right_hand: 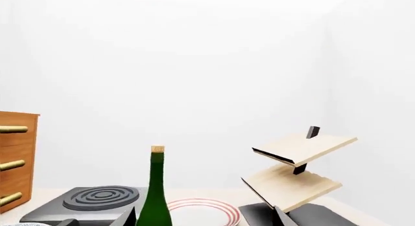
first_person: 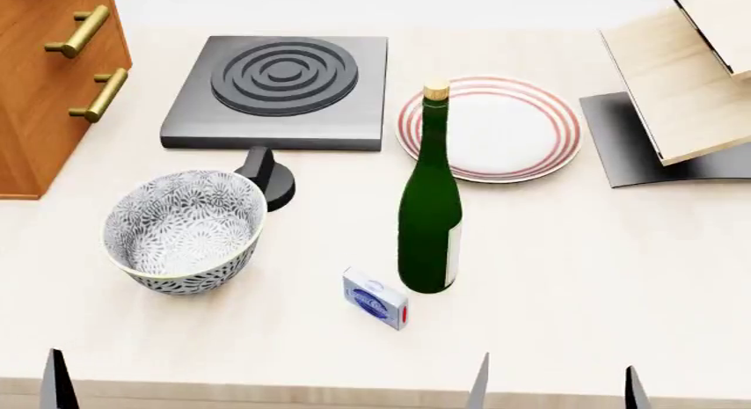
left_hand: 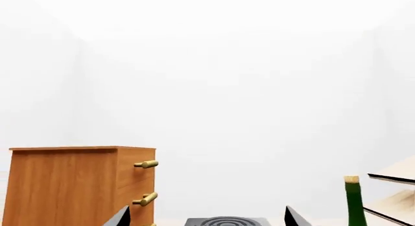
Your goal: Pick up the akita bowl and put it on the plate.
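Both hands sit low at the near edge of the bench, only their dark fingertips poking into the head view. The left hand (first_person: 264,390) has one tip at the far left corner and the other out of view, but its fingers stand wide apart and hold nothing. The right hand (first_person: 557,387) shows two tips with a clear gap, also empty. Neither has reached toward anything yet, which fits a task I judge to be at its very start.

From the left hand, the akita bowl (first_person: 185,230) lies at about one o'clock, upright on the bench (first_person: 586,277), free of any grip. It is deep and round, white with a dense grey-black flower print inside and out, and its open mouth offers a rim to pinch.

The plate (first_person: 491,127) rests flat at about two o'clock from the bowl, well apart from it, white with red rings at its rim and nothing on it.

Between them stand a green wine bottle (first_person: 430,198), tall and likely easy to topple, and a small blue box (first_person: 375,297) just beside its base. A carry from bowl to plate would probably need to pass over or behind the bottle. The dark burner (first_person: 280,91) sits at twelve o'clock from the bowl, its knob (first_person: 266,175) just beside the bowl's rim.
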`<state>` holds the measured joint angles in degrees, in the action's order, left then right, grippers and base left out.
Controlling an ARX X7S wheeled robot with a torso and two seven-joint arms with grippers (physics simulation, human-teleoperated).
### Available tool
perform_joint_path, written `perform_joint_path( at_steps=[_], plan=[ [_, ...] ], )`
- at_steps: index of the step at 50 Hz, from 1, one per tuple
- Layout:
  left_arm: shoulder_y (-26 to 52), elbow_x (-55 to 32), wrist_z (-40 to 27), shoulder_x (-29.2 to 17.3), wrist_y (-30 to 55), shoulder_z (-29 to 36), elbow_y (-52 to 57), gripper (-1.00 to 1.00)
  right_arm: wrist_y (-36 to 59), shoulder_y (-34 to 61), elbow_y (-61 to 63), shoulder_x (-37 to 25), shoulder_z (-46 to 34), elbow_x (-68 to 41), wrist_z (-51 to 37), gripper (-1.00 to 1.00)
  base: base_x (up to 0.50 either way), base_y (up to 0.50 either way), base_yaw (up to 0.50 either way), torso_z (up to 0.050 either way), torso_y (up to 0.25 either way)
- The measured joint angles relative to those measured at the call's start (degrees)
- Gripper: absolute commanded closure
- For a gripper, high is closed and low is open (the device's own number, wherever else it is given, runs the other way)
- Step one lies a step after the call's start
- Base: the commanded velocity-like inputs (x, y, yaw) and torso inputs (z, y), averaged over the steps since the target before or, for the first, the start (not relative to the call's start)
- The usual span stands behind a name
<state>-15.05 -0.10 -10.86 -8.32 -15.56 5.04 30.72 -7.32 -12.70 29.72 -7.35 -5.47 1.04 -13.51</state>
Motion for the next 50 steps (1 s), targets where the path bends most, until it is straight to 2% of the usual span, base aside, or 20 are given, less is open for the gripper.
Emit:
perform_joint_path(
  at_steps=[15, 32, 50],
  plan=[
    [-2.6, 0.1, -1.4, -1.0, -5.8, 0.2, 0.4, -1.0, -3.0, -2.1, 0.7, -1.0, -1.0, 0.9, -1.5, -1.0, 0.0, 0.0, 0.0, 0.0, 0.0],
    [-5.6, 1.5, -2.7, -1.9, -17.6, 0.2, -1.4, -1.0, -11.1, -5.0, 0.4, -2.0, -1.7, 3.0, -4.0, -1.0, 0.0, 0.0, 0.0, 0.0, 0.0],
    [-5.3, 1.9, -3.6, -2.5, -20.3, 0.8, -2.9, -1.0, -16.0, -5.7, -1.0, -3.1, -2.8, 3.0, -5.1, -1.0, 0.0, -0.01, 0.0, 0.0, 0.0]
  ],
)
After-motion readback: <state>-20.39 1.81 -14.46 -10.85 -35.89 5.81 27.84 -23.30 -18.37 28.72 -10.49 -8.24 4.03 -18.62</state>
